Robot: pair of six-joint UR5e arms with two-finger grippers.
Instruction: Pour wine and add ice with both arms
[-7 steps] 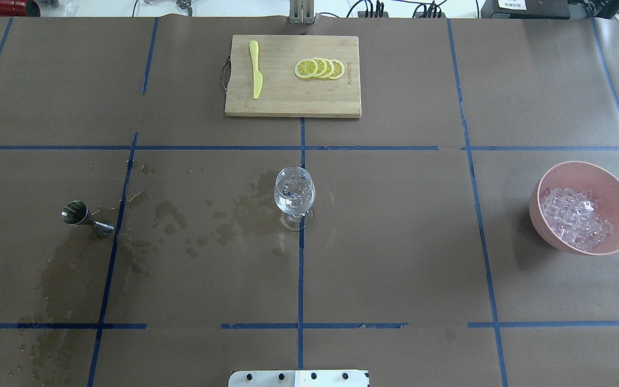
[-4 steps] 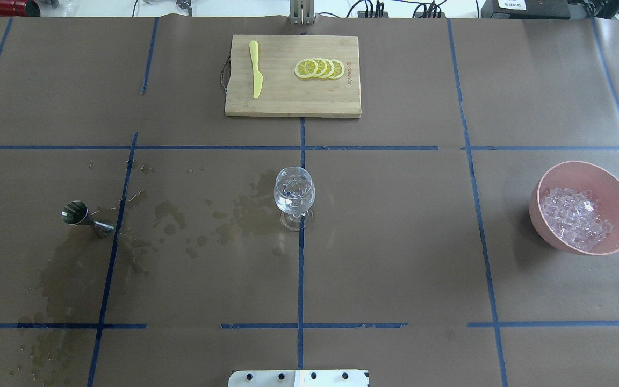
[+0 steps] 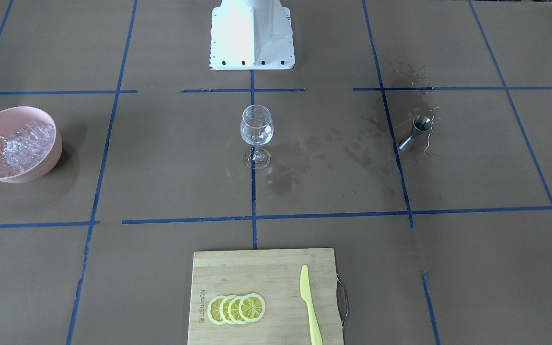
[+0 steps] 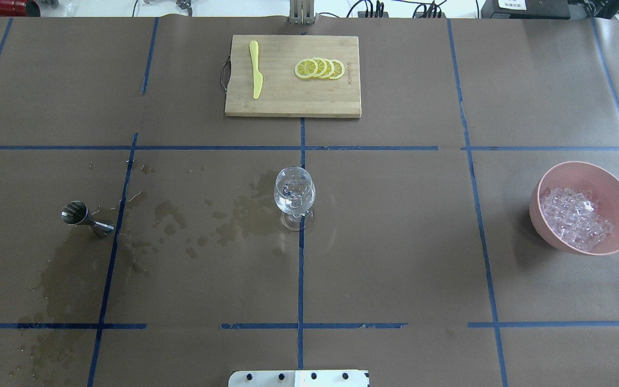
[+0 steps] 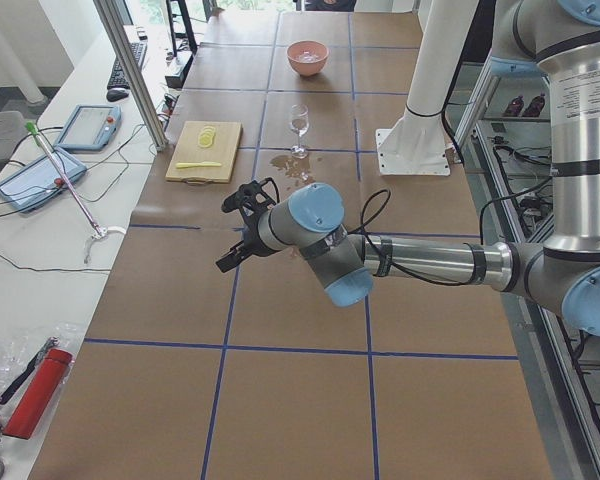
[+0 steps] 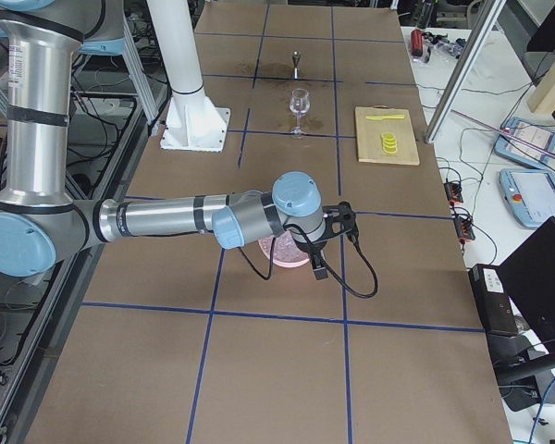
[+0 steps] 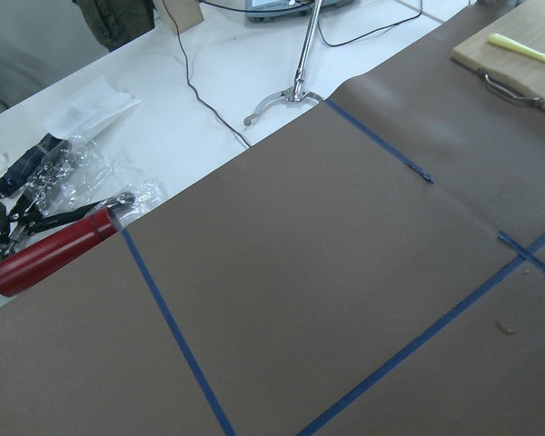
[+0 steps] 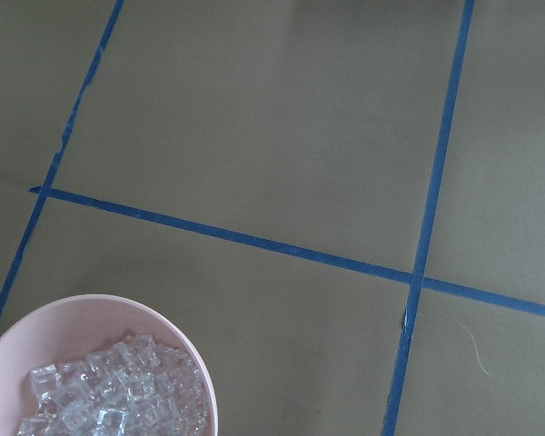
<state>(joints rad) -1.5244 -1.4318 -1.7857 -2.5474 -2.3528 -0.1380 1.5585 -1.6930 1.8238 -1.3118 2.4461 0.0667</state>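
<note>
In our right wrist view the ice lies at seven o'clock, in its pink bowl, nearest our right hand (its opening we cannot tell).

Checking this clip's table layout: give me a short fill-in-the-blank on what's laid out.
The ice sits in the pink ____. The cutting board carries ____ lemon slices. The knife on that board is ____.
Missing: bowl; four; yellow.
</note>
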